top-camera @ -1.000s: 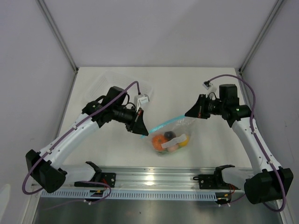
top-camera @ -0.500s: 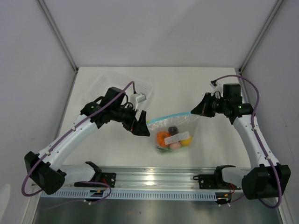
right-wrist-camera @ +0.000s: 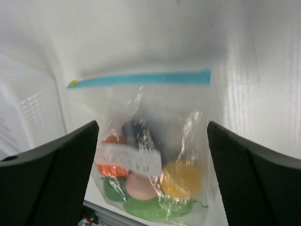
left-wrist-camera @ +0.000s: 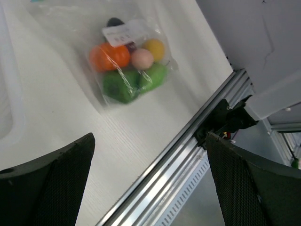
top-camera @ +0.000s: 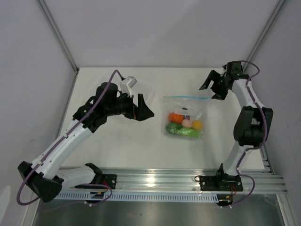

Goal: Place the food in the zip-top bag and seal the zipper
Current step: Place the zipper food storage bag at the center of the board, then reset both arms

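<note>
1. The left gripper (top-camera: 146, 107) has its fingers spread wide and holds nothing. The zip-top bag (top-camera: 184, 113) lies flat on the table (top-camera: 117, 146) out ahead of it, apart.
2. The right gripper (top-camera: 210, 91) is also spread and empty, near one end of the zipper (top-camera: 186, 98) but not touching it.
3. The food (top-camera: 183, 126) sits inside the bag, bunched at the end opposite the zipper.

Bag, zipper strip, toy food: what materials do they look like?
Zip-top bag: thin clear plastic film, glossy; it wrinkles and glints over the contents. Zipper: opaque teal strip, likely plastic, flat and matte. Toy food: probably moulded plastic or foam; uniform colours, soft sheen, unclear through film.
</note>
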Action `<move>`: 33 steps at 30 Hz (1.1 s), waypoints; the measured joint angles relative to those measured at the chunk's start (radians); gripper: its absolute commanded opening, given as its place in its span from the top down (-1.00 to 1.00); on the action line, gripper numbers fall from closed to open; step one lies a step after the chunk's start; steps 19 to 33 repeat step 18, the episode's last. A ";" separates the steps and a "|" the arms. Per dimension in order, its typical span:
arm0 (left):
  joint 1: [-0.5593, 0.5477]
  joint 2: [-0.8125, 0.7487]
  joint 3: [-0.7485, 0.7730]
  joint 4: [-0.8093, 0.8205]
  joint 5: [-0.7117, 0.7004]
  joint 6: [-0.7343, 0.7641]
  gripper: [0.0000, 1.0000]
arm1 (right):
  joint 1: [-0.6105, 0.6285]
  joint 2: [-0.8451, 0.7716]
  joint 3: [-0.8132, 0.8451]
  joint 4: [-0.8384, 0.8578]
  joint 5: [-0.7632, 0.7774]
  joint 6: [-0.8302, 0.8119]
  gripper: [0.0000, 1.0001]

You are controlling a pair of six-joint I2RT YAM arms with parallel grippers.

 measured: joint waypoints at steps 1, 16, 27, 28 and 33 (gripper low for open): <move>0.000 -0.019 -0.017 0.017 0.002 -0.020 -0.99 | 0.000 0.056 0.051 -0.011 0.022 -0.009 -0.99; 0.000 -0.490 -0.483 0.141 -0.098 -0.238 -0.99 | 0.507 -0.678 -0.412 -0.127 0.368 0.100 -0.99; 0.000 -0.531 -0.554 0.171 -0.103 -0.270 -0.99 | 0.579 -0.817 -0.535 -0.127 0.392 0.163 -0.99; 0.000 -0.531 -0.554 0.171 -0.103 -0.270 -0.99 | 0.579 -0.817 -0.535 -0.127 0.392 0.163 -0.99; 0.000 -0.531 -0.554 0.171 -0.103 -0.270 -0.99 | 0.579 -0.817 -0.535 -0.127 0.392 0.163 -0.99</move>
